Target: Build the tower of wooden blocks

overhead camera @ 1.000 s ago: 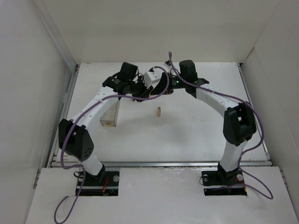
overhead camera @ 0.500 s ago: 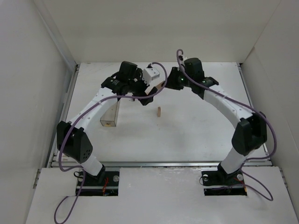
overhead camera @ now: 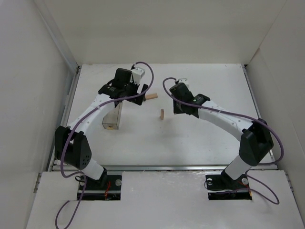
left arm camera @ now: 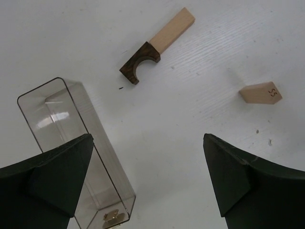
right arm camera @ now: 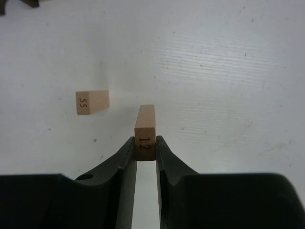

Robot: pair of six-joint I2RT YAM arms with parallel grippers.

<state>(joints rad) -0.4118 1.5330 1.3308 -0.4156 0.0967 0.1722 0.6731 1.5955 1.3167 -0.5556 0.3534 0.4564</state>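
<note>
A small tan block marked 55 [overhead camera: 162, 114] [right arm camera: 92, 102] [left arm camera: 261, 92] stands alone on the white table. My right gripper [right arm camera: 145, 145] [overhead camera: 175, 106] is shut on a second tan block marked 12 [right arm camera: 145, 125], held just right of the first and apart from it. A longer tan bar [left arm camera: 172, 31] [overhead camera: 151, 97] lies flat further back, end to end with a dark arch-shaped piece [left arm camera: 139, 67]. My left gripper [left arm camera: 147, 143] [overhead camera: 135, 97] hangs open above the table near them, with nothing between its fingers.
A clear plastic box [left arm camera: 71, 143] [overhead camera: 112, 117] lies on its side at the left, under the left finger in the left wrist view, with a small brass piece inside. White walls close in the table on three sides.
The two grippers, close together at the back a second ago, have drawn apart. The left one has opened and moved left. The right one has come forward to the standing block.
</note>
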